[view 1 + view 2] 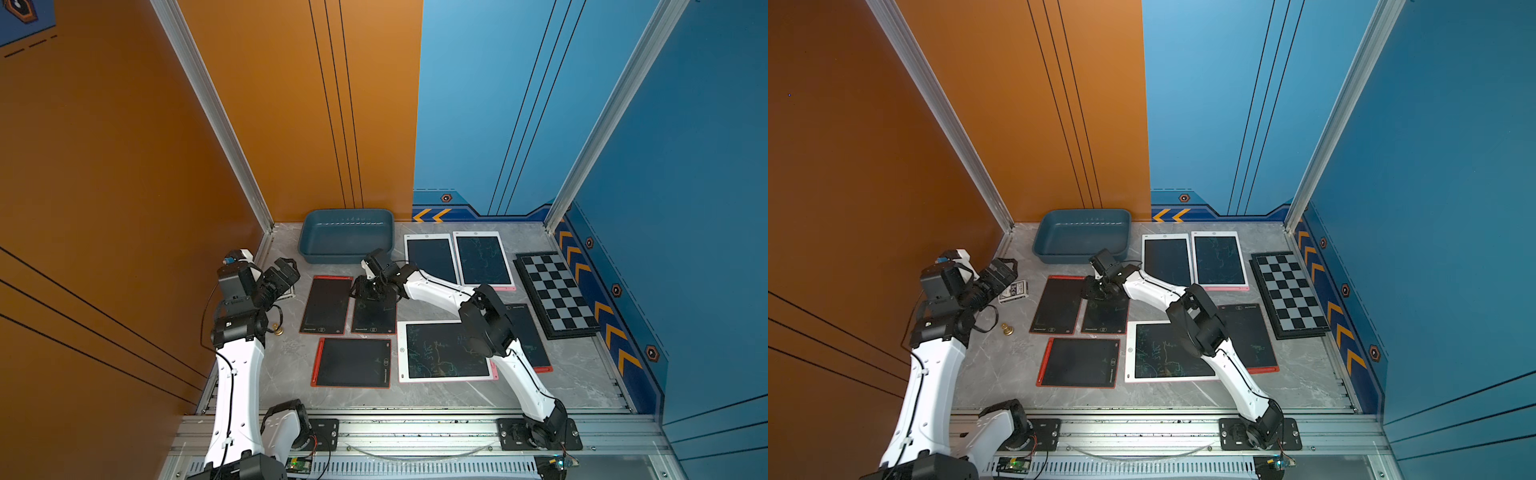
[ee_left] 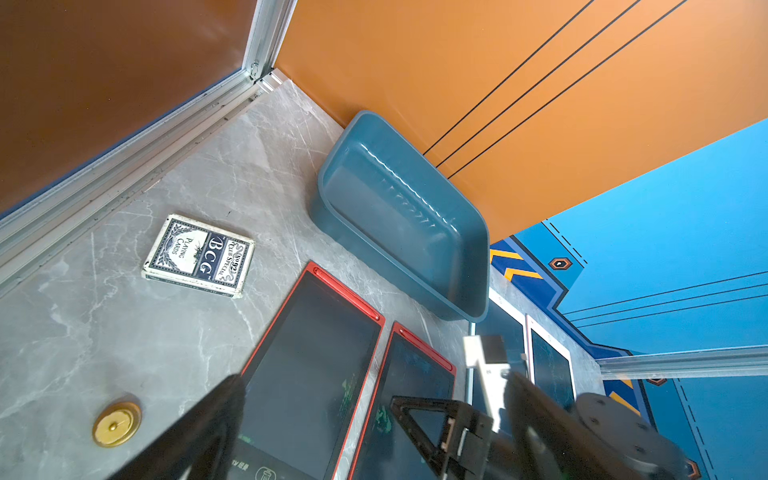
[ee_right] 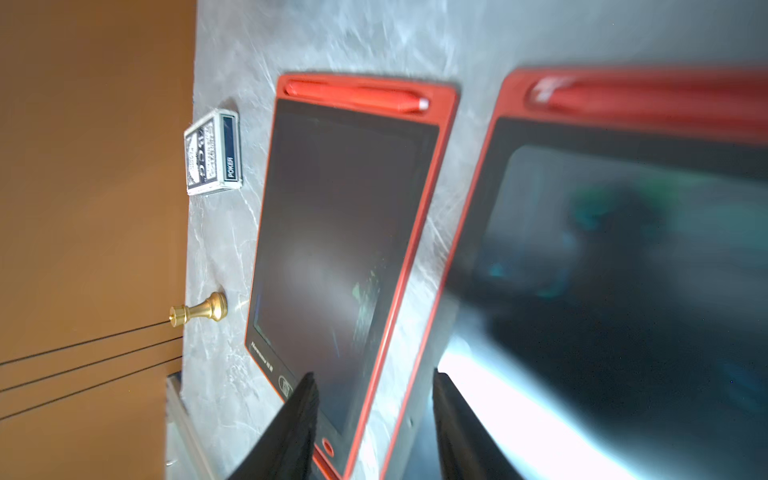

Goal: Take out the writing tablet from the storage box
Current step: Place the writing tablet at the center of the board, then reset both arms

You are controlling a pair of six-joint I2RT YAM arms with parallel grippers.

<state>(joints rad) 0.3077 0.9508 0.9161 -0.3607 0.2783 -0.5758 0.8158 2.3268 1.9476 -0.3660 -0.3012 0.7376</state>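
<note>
The left pincer (image 1: 284, 269) hangs above the left side of the desk (image 1: 291, 374) with its fingers wide open and nothing in them. A pack of cards (image 1: 1014, 291) and a little gold chess piece lie on the desk close to it. The blue storage box (image 1: 332, 257) sits just behind the right pincer (image 1: 368, 291), and right under that pincer a red writing tablet (image 1: 374, 322) lies flat on the desk, outside the box. The pincer's fingers (image 3: 297, 415) are apart and hold nothing, and another red tablet (image 1: 326, 305) lies just to its left.
</note>
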